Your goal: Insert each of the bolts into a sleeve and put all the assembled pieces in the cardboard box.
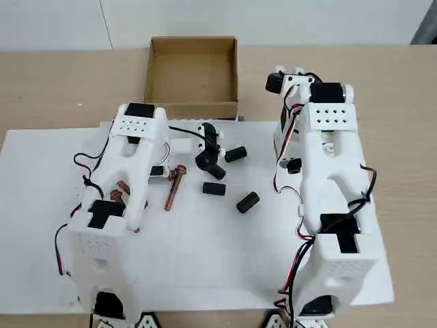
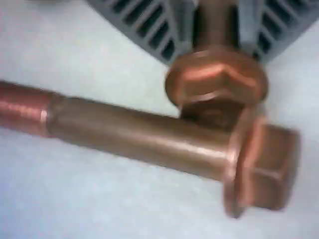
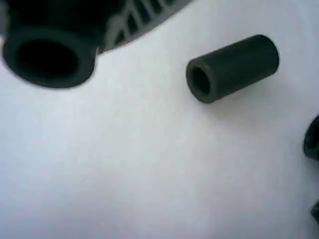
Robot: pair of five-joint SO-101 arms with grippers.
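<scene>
Bolt status: left gripper is clamped on held bolt. The shank runs between two grey ribbed jaws and is mostly hidden, so only the flanged hex head is clear. Copper finish, smooth. That head sits right at loose bolt, near its flange; can't tell if they touch. Loose bolt lies flat on white sheet, with a plain shank and a threaded stretch cut off at the frame edge. In the high view it's just at 3 o'clock of left arm. Copper pieces show under that arm, mostly covered, count unclear.

Right gripper grips held sleeve, a matte black tube with its open bore towards the camera. The tube body is buried under dark gripper parts and only one ribbed jaw is visible. Spare sleeve lies on the sheet near it but apart, the same round black tube. Dark piece is cut off at the frame edge; can't identify it.

High view: loose sleeves lie between the arms, 12 to 2 o'clock of sheet centre. Cardboard box is brown, square and open-topped, at the sheet's 12 o'clock edge on a wood-look table.
</scene>
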